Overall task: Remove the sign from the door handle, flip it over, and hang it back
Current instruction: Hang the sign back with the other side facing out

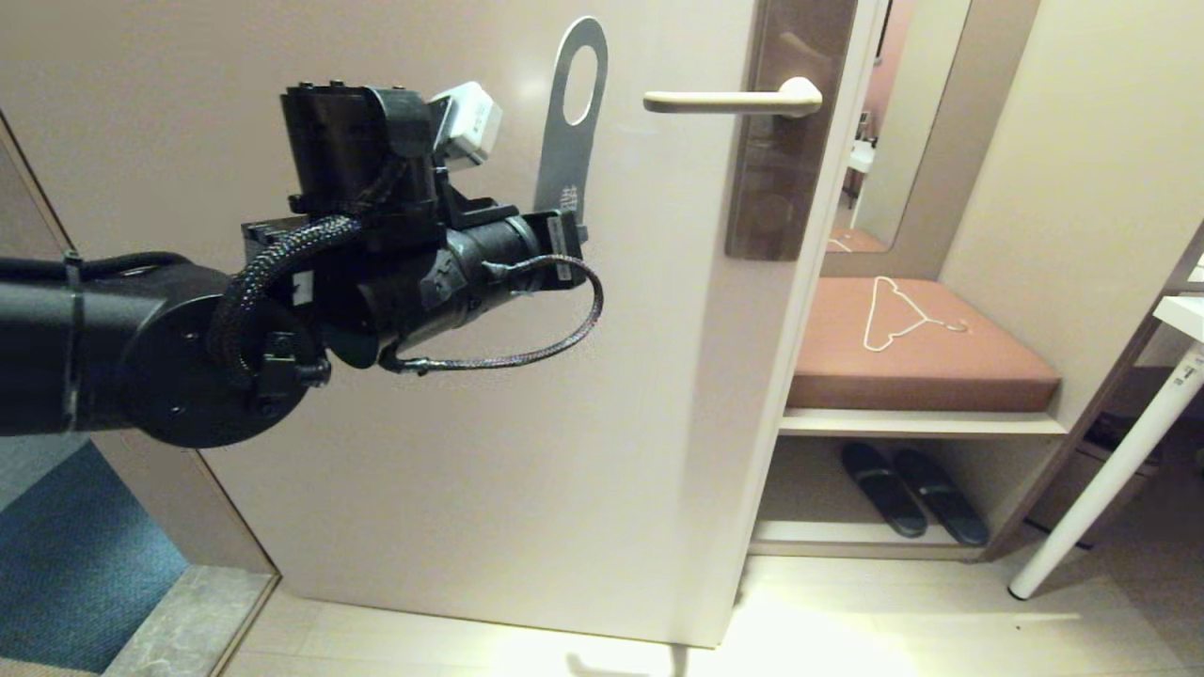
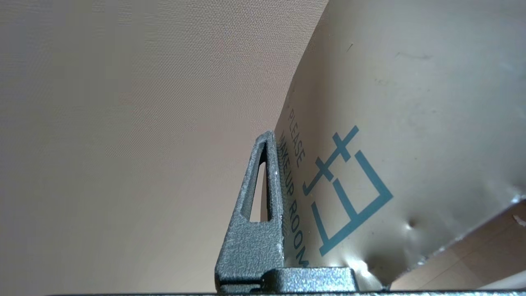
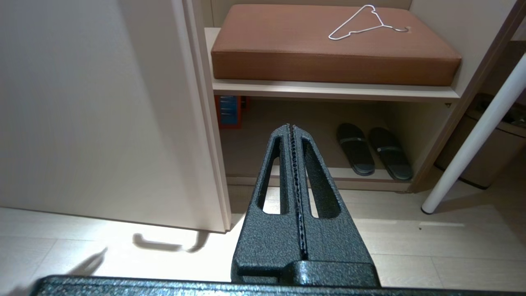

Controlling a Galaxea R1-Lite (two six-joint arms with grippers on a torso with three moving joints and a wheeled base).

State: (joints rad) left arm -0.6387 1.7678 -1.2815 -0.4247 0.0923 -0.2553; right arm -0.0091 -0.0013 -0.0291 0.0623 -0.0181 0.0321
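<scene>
The left arm (image 1: 141, 348) is matte black, with a round joint housing and a thick braided cable looping over it — a thinner braided cable (image 1: 527, 353) hangs in a curve below the wrist. A white block (image 1: 467, 122) sits on top. The fingers (image 3: 302, 205) are dark grey with a rough, grainy texture — long slots and ribbed inner pads.

The sign (image 2: 411, 102) is thin, smooth, dented card with a slight sheen. The door handle (image 1: 734, 100) is matt metal. Gripper fingers (image 3: 302, 230) are rough-textured black plastic.
</scene>
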